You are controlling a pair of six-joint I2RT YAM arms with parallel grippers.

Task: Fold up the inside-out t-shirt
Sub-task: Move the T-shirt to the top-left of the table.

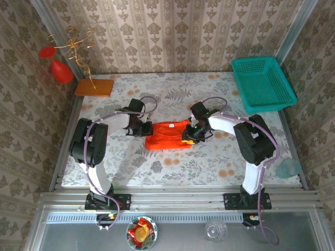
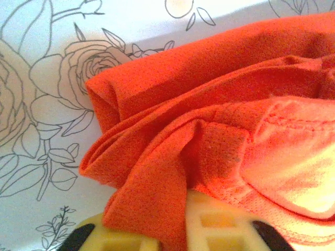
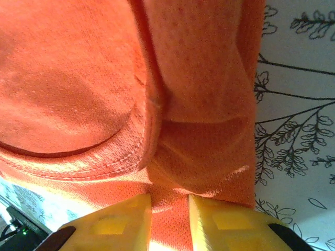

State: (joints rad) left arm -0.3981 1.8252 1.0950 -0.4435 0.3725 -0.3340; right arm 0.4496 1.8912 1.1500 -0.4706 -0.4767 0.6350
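— What's over on the left?
— In the far-left corner of the floral-patterned counter [image 1: 131, 167] lies a flat orange wooden board [image 1: 94, 87]. A gold wire stand rises from it, carrying a red cone-shaped ornament [image 1: 62, 72].
— And the left claw?
— The left claw [image 1: 142, 128] is clenched on the left edge of the plain orange-red cloth t-shirt [image 1: 167, 137]. Its wrist view shows a bunched fold pinched between the yellow fingers [image 2: 220, 230].
— Where is the shirt?
— Mid-counter, gathered into a rough rectangle between the two claws.
— The right claw?
— The right claw [image 1: 189, 135] is opening at the shirt's right edge, with cloth lying loose between its fingers. A teal plastic mesh basket [image 1: 260, 83] sits at the far-right corner, well apart.
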